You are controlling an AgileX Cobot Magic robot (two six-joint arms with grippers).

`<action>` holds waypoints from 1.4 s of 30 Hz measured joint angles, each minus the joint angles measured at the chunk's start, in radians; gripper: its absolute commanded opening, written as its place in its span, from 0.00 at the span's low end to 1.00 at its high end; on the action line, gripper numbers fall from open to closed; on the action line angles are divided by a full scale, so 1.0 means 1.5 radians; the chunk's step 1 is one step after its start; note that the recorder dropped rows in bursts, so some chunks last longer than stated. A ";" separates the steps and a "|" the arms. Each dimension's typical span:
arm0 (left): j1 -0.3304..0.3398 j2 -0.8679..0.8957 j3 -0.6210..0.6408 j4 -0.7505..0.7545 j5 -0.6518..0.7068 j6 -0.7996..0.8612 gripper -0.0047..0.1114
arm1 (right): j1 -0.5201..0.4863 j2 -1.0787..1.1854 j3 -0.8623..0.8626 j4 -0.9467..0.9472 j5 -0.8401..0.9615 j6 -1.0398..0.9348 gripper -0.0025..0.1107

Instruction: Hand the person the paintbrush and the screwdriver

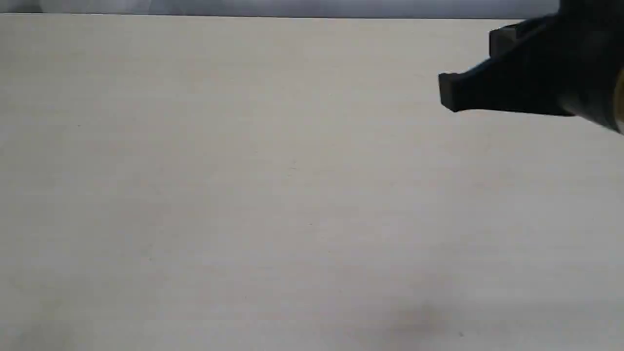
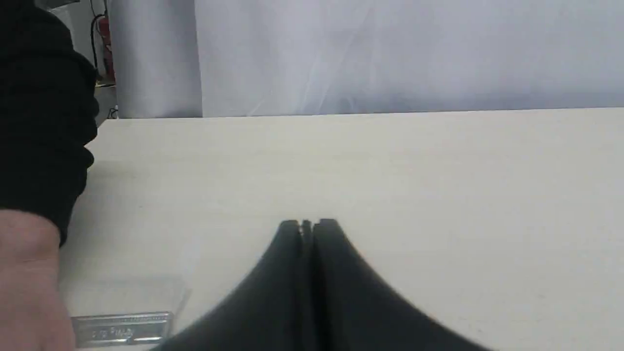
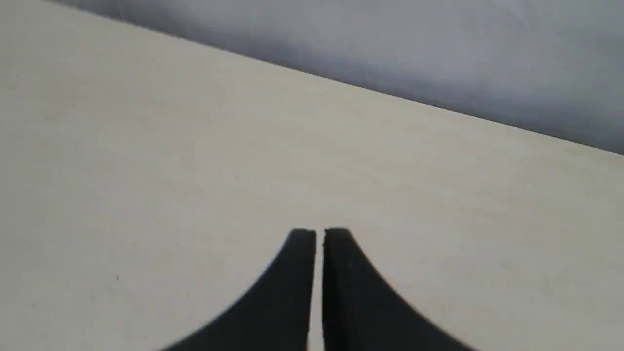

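The paintbrush shows only in the left wrist view: its shiny silver band (image 2: 122, 331) and faint pale bristles lie low on the table, right beside the person's bare hand (image 2: 29, 278) with a black sleeve (image 2: 44, 122). Its handle is hidden, and I cannot tell whether the hand holds it. My left gripper (image 2: 308, 224) is shut and empty, a little to the side of the brush. My right gripper (image 3: 319, 231) has its fingers almost together with nothing between them; it hovers at the far right (image 1: 475, 66) of the exterior view. The screwdriver is out of view.
The pale wooden table (image 1: 273, 185) fills the exterior view, its far edge running along a grey-white curtain (image 2: 390, 53). A red fire extinguisher (image 2: 106, 48) stands off the table behind the person.
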 measured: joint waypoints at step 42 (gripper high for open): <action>0.000 0.000 0.000 0.000 0.000 0.000 0.04 | -0.574 -0.606 0.451 -0.152 -0.528 0.092 0.06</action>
